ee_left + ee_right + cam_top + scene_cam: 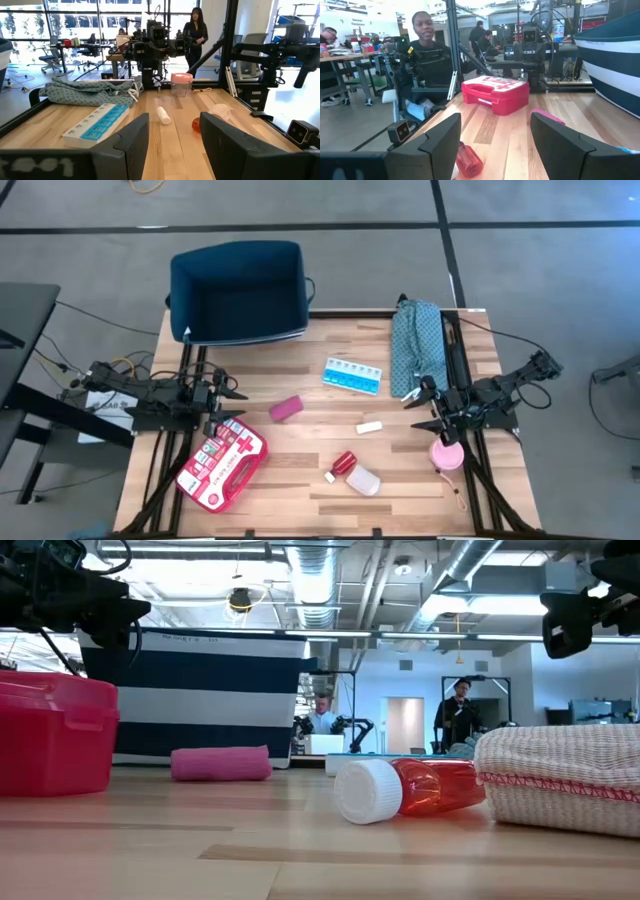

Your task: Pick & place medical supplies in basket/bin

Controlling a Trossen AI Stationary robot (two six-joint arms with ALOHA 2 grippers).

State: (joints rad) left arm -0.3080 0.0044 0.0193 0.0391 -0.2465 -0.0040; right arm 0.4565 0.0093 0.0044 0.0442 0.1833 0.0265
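The navy striped bin (240,290) stands at the table's far left. On the table lie a red-and-white first-aid case (222,465), a magenta block (286,409), a light-blue pill organizer (352,375), a white piece (369,427), a red bottle (343,462) on its side with a white cap (368,791), and a clear jar with a pink round lid (447,455). My left gripper (235,405) is open and empty at the left, just beyond the case. My right gripper (415,408) is open and empty at the right, near the jar.
A teal patterned cloth bundle (415,345) lies along the far right edge. A whitish woven roll (366,481) lies against the bottle. People stand and sit in the room beyond the table (427,50). Bare wood lies between the two grippers, around the block and white piece.
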